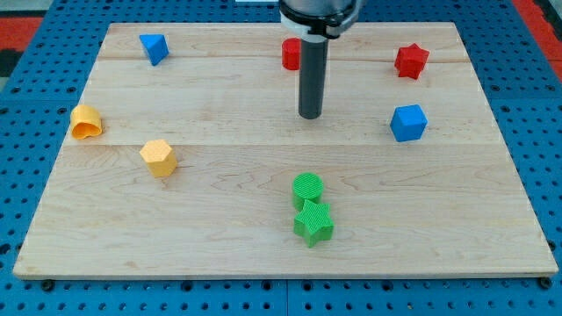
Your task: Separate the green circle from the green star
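The green circle (307, 189) lies low on the wooden board, just right of centre. The green star (313, 223) sits directly below it and touches it. My tip (309, 115) stands on the board well above the green circle, toward the view's top, with a wide gap of bare wood between them. The rod rises straight up from the tip and out of the view's top edge.
A red block (289, 54) sits partly behind the rod at the top. A red star (410, 61) and blue cube (408, 122) are at the right. A blue block (154, 47), an orange block (86, 122) and an orange hexagon (159, 157) are at the left.
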You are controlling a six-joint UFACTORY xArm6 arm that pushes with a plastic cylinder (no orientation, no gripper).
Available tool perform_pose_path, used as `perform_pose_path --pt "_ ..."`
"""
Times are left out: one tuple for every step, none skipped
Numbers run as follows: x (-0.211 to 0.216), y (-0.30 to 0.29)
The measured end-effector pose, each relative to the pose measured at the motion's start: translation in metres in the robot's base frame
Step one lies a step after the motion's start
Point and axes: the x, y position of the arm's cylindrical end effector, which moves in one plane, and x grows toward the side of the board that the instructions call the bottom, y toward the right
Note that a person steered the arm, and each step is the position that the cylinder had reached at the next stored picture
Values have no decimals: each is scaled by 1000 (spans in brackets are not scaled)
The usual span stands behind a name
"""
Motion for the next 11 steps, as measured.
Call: perform_pose_path --pt "27 -37" --pt "64 -62" --pt "103 -65" --pt "115 -70" --pt "128 -32" --pt "134 31" --pt "134 92" --pt "152 115" --pt "182 118" --pt "202 86" --pt "218 72"
